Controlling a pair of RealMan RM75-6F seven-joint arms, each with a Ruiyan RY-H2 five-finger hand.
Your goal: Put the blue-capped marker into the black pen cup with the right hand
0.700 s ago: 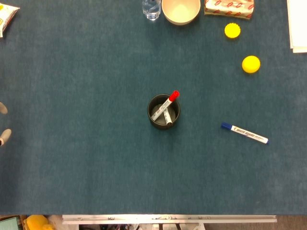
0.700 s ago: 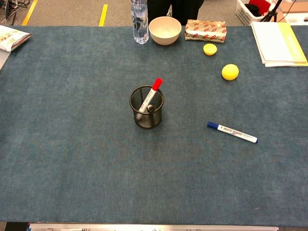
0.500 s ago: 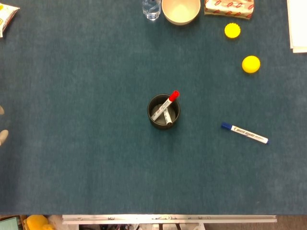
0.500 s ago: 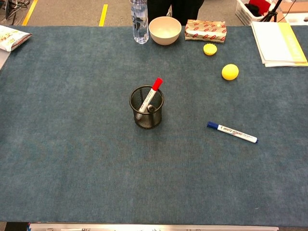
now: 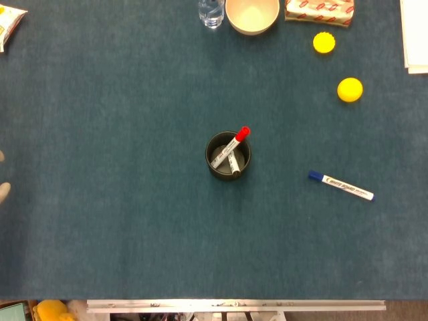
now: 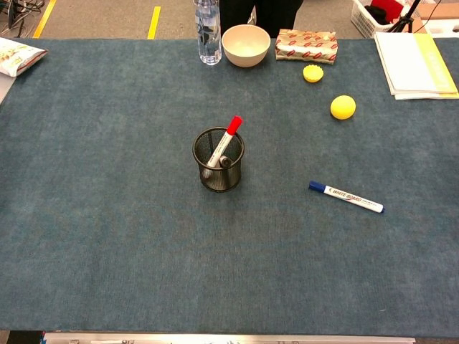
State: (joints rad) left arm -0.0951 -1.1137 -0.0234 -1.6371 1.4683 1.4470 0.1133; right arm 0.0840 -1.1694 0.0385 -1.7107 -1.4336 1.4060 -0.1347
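Your blue-capped marker (image 5: 340,186) is lying flat on the blue surface (image 5: 120,234), off to the right of the black pen cup (image 5: 228,155) and well apart from it, with its blue cap pointing back toward the cup. Nothing is touching it.

The cup stands upright around the middle of the surface and holds a red-capped marker (image 5: 230,147) leaning up over the rim, plus a black-capped marker (image 5: 233,164) beside it inside.

Your right robot hand doesn't show in either view. Of the left robot hand (image 5: 3,190) you only get a couple of pale fingertips poking in at the left edge of the head view, so I can't tell whether it's open or closed.

Along the far side there's a water bottle (image 6: 207,29), a cream bowl (image 6: 246,44), a red-and-white packet (image 6: 307,45), a yellow lid (image 6: 313,73) and a yellow ball (image 6: 343,107).
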